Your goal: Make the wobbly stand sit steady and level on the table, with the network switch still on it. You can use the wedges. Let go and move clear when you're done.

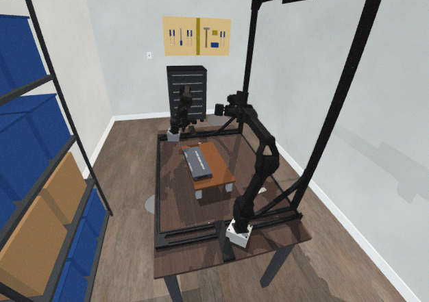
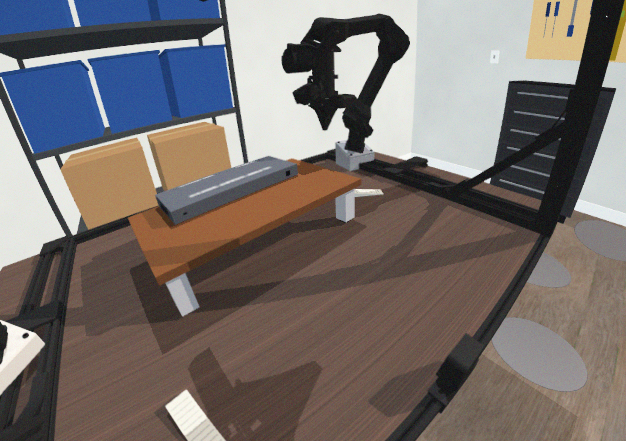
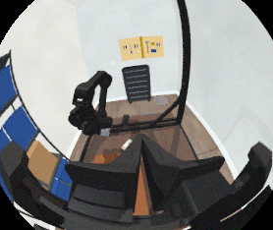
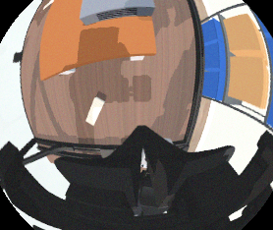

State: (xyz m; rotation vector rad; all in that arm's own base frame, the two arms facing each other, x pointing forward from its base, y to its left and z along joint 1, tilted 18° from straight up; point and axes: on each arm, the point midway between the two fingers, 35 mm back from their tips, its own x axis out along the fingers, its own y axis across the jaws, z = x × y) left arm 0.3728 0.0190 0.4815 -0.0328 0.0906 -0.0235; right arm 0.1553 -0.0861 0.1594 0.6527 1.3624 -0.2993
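Observation:
The orange-brown stand (image 1: 220, 165) (image 2: 283, 203) (image 4: 57, 54) is on the table on pale legs. I cannot tell which foot is raised. The grey network switch (image 1: 199, 161) (image 2: 227, 188) (image 4: 116, 11) lies on top, along the shelf-side edge. One white wedge (image 2: 368, 192) (image 4: 95, 110) (image 3: 127, 144) lies off the stand's end towards the right arm. Another wedge (image 1: 262, 190) (image 2: 188, 412) lies towards the left arm, beyond the side away from the switch. My left gripper (image 3: 140, 137) is shut and empty, high above the table. My right gripper (image 2: 325, 125) (image 4: 141, 129) is shut and empty, raised beyond the stand's far end.
A black frame (image 1: 158, 187) (image 2: 485, 203) edges the table, with tall posts (image 1: 247, 49) on the side away from the shelf. A shelf (image 1: 66, 105) with blue bins and cardboard boxes stands beside the table. A dark drawer cabinet (image 1: 187, 90) stands by the far wall.

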